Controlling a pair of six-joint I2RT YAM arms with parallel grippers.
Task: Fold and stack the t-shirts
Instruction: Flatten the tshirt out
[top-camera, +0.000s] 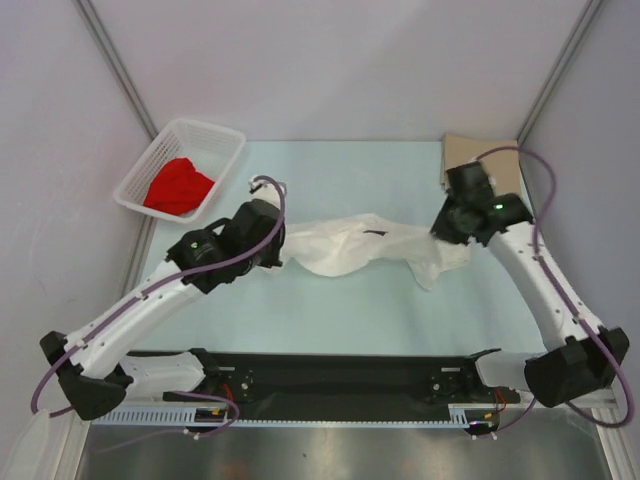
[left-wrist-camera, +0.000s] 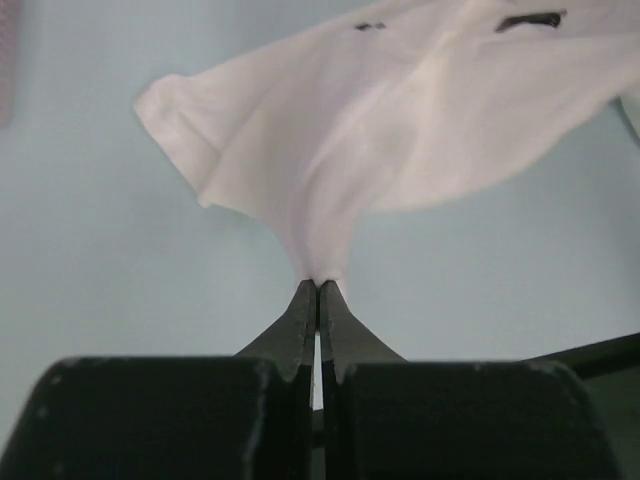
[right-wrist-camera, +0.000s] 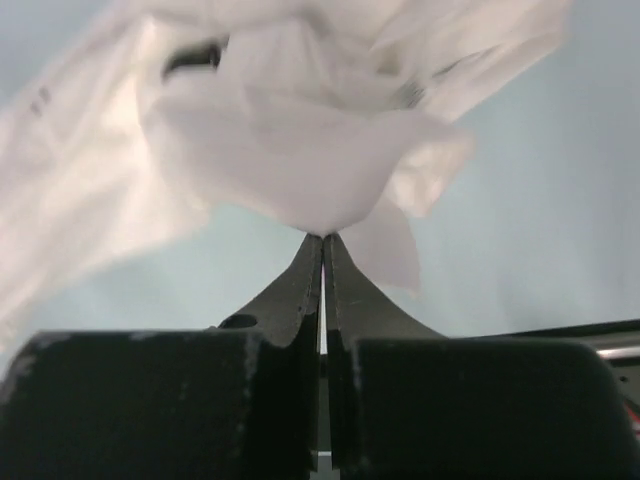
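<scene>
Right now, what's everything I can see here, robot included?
white t-shirt: one, white with small black marks, mid-table, stretched between both grippers
red t-shirt: one, bright red, bunched inside the basket
tan t-shirt: one, tan, flat, far right corner
basket: one, white plastic lattice, far left corner
table: one, pale blue-green
left arm, right arm: two, white with black joints, bases at near edge
left gripper: one, black, shut on the white t-shirt's left end
right gripper: one, black, shut on its right end

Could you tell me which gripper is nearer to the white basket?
Left. The left gripper is close beside the basket; the right gripper is far off, near the tan shirt.
</scene>
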